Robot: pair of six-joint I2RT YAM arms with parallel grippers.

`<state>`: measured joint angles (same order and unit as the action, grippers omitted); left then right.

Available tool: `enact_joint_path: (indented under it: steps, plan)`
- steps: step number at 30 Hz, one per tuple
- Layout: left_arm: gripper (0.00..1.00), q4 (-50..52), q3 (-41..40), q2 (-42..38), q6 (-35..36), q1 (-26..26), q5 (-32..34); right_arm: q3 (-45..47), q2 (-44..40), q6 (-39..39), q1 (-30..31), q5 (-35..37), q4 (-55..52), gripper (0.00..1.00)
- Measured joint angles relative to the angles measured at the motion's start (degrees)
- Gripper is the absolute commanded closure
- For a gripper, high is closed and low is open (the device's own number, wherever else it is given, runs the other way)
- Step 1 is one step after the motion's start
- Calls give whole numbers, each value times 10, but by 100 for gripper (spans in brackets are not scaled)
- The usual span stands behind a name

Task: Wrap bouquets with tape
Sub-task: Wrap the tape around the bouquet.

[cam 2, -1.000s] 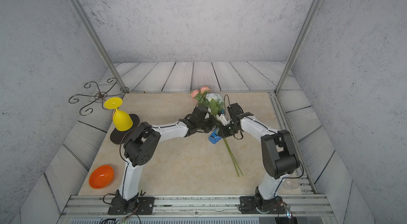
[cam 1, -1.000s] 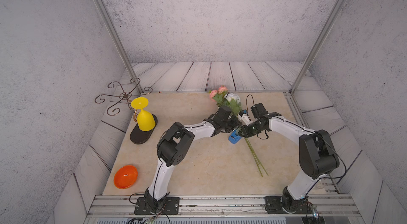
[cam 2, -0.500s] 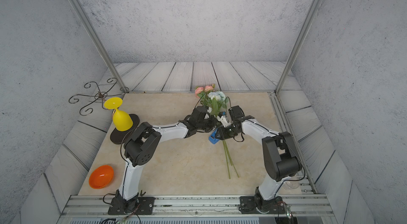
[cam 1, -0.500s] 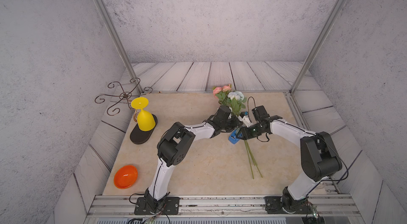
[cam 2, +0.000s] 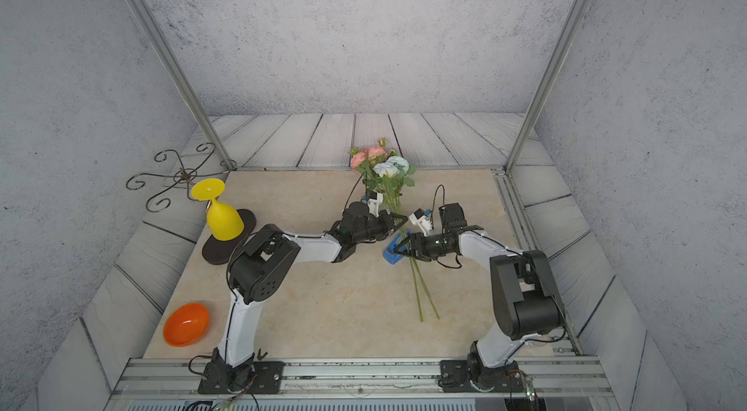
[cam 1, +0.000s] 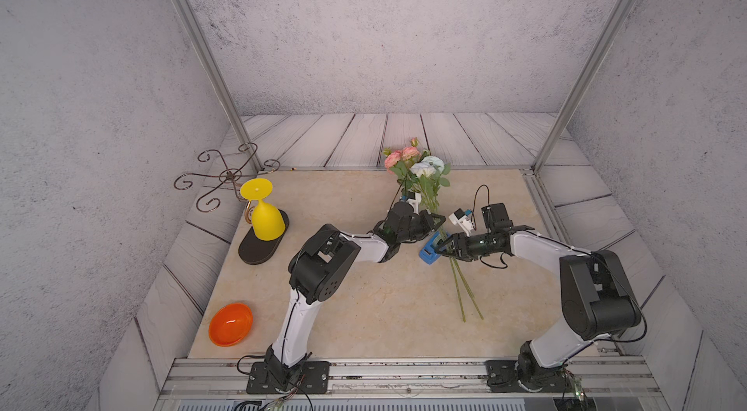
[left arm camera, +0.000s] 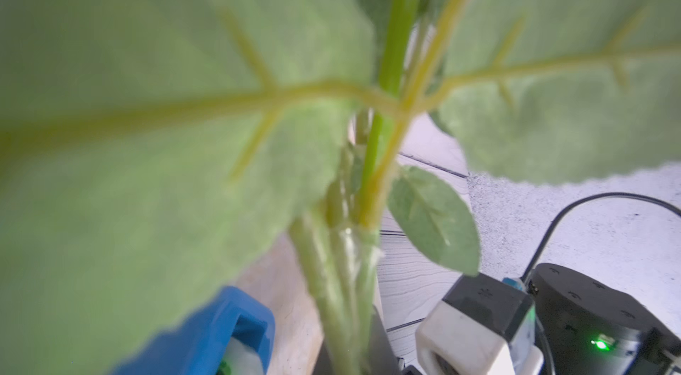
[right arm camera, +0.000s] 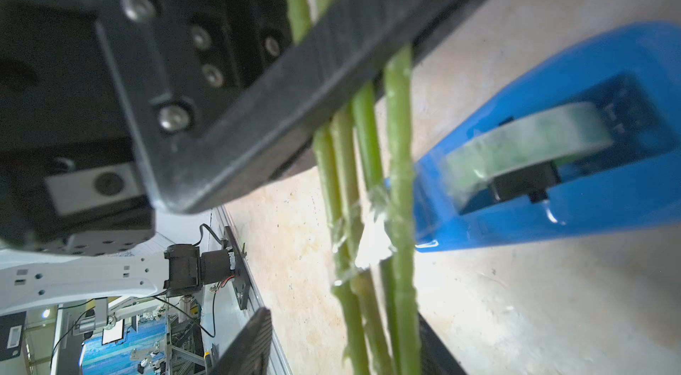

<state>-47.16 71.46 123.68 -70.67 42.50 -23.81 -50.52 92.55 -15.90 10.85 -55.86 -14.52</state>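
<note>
The left gripper (cam 1: 435, 223) is clamped shut across the stems (cam 1: 461, 287) of the bouquet (cam 1: 420, 170), just under the lowest leaves. A little lower on the same stems, the right gripper (cam 1: 444, 250) has its jaws apart, one on each side of the bunch, and neither seems to press on it.

Between the two grippers the wrist views show a crinkled, glossy film (right arm camera: 350, 244) round the stems. It looks like tape that is on but not smoothed, with ragged ends standing off.

The bouquet lies right of the bench's middle, with the blooms lifted toward the far edge and the stem ends pointing at the near edge. The blue tape dispenser (cam 1: 428, 253) sits on the bench just beside the stems on their left. Its pale roll (right arm camera: 516, 141) is in its slot.

I'd say the step in hand is bedding that band down. To do it well:

- The left should hold firm so the stems can't fan apart.
- The right should close squarely over the film, not below it, and squeeze gently, since thin stems will slide past each other under a hard pinch.
- The right should come in along the stems, because the dispenser is close enough to be knocked.

A yellow goblet (cam 1: 264, 215) stands upturned near the left edge. An orange bowl (cam 1: 230, 324) sits by the near-left corner, well clear of the work.
</note>
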Motion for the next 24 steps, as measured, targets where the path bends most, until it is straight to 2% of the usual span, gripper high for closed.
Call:
enact_joint_path:
  steps: [4,11,12,13,15,17,20,23,24]
  plan:
    - [100,-40,-9,5,-8,0,1,25,9,-34,-11,-29,63,53]
    - [100,-93,-26,5,-19,0,5,42,53,-109,-18,-72,175,49]
    - [100,-99,-26,5,-21,0,5,42,56,-115,-19,-76,187,52]
    - [100,-101,-27,5,-21,0,5,42,59,-120,-19,-79,197,59]
    - [100,-109,-31,5,-22,0,6,42,65,-131,-20,-89,218,85]
    - [100,-108,-33,6,-24,0,11,42,69,-128,-21,-113,233,97]
    - [100,-114,-38,8,-40,-3,10,37,67,-106,-17,-111,222,100]
    - [100,-118,-48,8,-47,-2,15,14,61,-46,-14,-80,133,100]
    - [95,-118,-50,8,-49,-2,15,5,57,-23,-11,-63,98,100]
